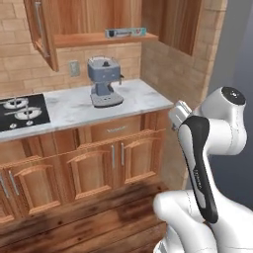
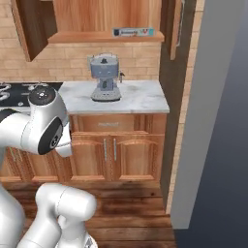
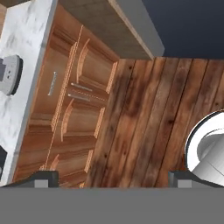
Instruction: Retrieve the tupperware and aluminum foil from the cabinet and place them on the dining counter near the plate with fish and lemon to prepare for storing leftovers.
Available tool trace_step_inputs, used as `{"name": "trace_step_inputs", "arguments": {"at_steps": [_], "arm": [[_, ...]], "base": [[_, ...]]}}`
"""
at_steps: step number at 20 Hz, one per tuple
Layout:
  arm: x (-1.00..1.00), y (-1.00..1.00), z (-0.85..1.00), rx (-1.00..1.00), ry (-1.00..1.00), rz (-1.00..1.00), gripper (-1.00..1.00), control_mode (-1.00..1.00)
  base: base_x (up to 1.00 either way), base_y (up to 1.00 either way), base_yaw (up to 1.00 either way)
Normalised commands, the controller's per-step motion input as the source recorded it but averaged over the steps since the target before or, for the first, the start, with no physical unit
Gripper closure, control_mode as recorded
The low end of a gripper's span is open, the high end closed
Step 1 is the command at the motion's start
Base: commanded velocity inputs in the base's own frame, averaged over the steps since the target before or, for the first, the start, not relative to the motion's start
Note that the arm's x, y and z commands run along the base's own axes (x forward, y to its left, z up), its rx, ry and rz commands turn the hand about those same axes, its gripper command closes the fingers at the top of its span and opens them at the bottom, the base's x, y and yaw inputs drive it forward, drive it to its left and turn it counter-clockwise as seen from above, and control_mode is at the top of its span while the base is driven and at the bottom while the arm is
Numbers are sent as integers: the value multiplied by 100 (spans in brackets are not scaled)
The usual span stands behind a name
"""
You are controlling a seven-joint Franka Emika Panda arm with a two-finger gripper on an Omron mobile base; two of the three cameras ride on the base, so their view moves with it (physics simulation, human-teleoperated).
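Up on the plank shelf (image 1: 99, 39) of the open cabinet (image 2: 104, 17) lies the foil box (image 1: 126, 32), long side to the room, near the shelf's right end and right at the front lip; no tub to be made out beside it from these angles, perhaps hidden deeper in or behind the door (image 1: 40, 29). Down low and pointing at the plank floor (image 3: 148, 118) hangs the pincer (image 3: 113, 179), tips spread wide with nothing between them, well apart from the shelf and folded back against the arm. Plenty of room for trouble from such a start: a long swing upward past the marble surface (image 1: 79, 106), where the coffee machine (image 1: 105, 81) stands below the shelf, mostly left of the box, and could be clipped by an elbow or wrist. Another hazard at the open door, jutting out on the left and ready to catch a forearm. At the shelf itself, a poor approach could nudge the box off the lip onto the machine below, or shove it back out of reach. Gripping the long box near one end could let it tip and slip. Nothing of plate or sink surface from this position, so a drive across the room probably remains afterwards.
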Motion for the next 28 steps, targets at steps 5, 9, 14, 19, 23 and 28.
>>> {"name": "trace_step_inputs", "arguments": {"at_steps": [5,9,14,19,23,28], "arm": [[0,0,0,0,0,0,-100,100],[0,0,0,0,0,0,-100,100],[0,0,0,0,0,0,-100,100],[0,0,0,0,0,0,-100,100],[0,0,0,0,0,0,-100,100],[0,0,0,0,0,0,-100,100]], "base": [[99,-49,22],[88,-32,21],[77,-2,15],[77,0,9],[75,0,6],[62,0,3]]}}
